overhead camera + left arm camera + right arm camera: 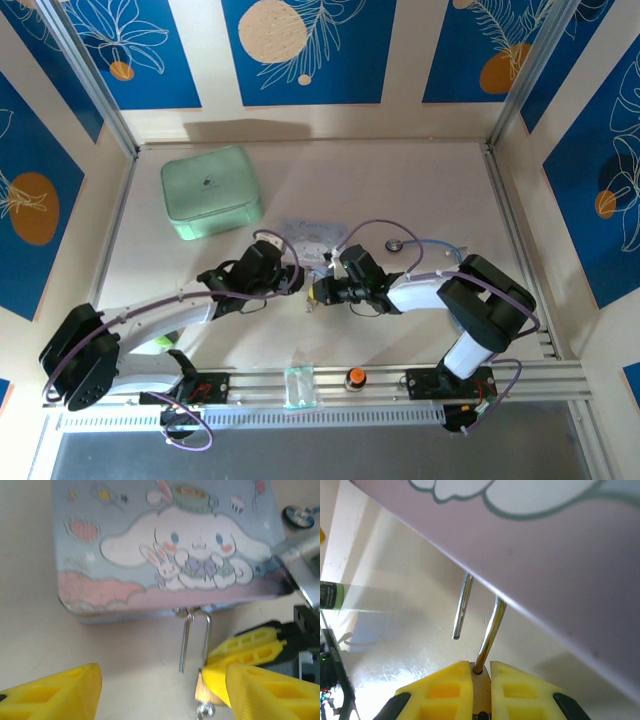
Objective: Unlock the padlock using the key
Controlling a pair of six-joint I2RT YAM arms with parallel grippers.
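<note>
While the left end effector [155,692] hovers spread near it, the padlock [490,630] hangs from the cartoon box's [165,540] latch with one shackle leg free, so unlocking looks done. The right end effector [480,667] pinches its brass body, and only unhooking seems left.

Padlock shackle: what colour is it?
The padlock shackle is shiny silver, clearest in the right wrist view.
</note>
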